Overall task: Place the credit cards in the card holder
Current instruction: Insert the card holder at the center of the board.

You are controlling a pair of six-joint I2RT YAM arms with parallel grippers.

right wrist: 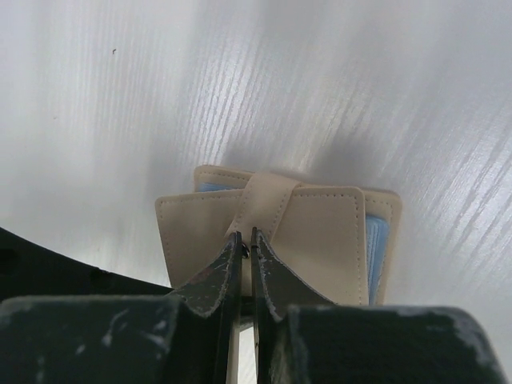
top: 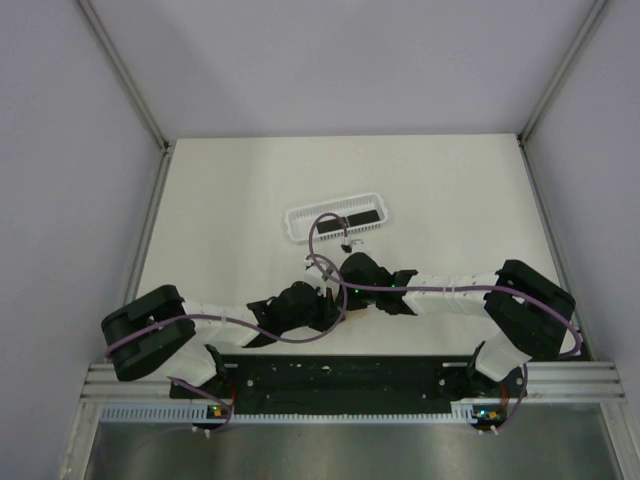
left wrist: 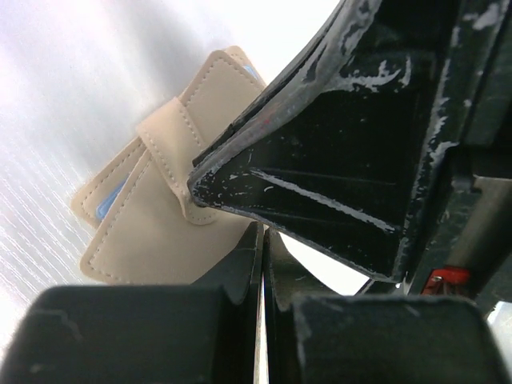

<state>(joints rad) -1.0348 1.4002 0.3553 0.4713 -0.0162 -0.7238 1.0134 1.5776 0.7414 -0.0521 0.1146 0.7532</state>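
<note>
Card holder (right wrist: 320, 240), tan and stitched, sits between our two grippers close to the near edge of the counter (top: 450, 190), about midway between left and right. It shows a blue lining (right wrist: 376, 240) along one side. A strap (right wrist: 264, 200) runs across its face.

Our right gripper (right wrist: 246, 240) is almost fully closed, with only a thin slit between its jaws. It pinches the card holder at the end of that strap. From the left wrist camera we see one of its black, scuffed fingers (left wrist: 320, 184) crossing in front of the holder, the tip touching the strap.

Our left gripper (left wrist: 262, 240) is also narrow, its jaws nearly together with a bright line of counter showing between them. The holder's lower corner reaches its tips, but we cannot tell whether that corner is actually pinched.

From above, the arms hide the holder. Just beyond the grippers, toward the far edge, lies a white perforated basket (top: 300, 228). A black card (top: 350, 218) lies flat inside it.
</note>
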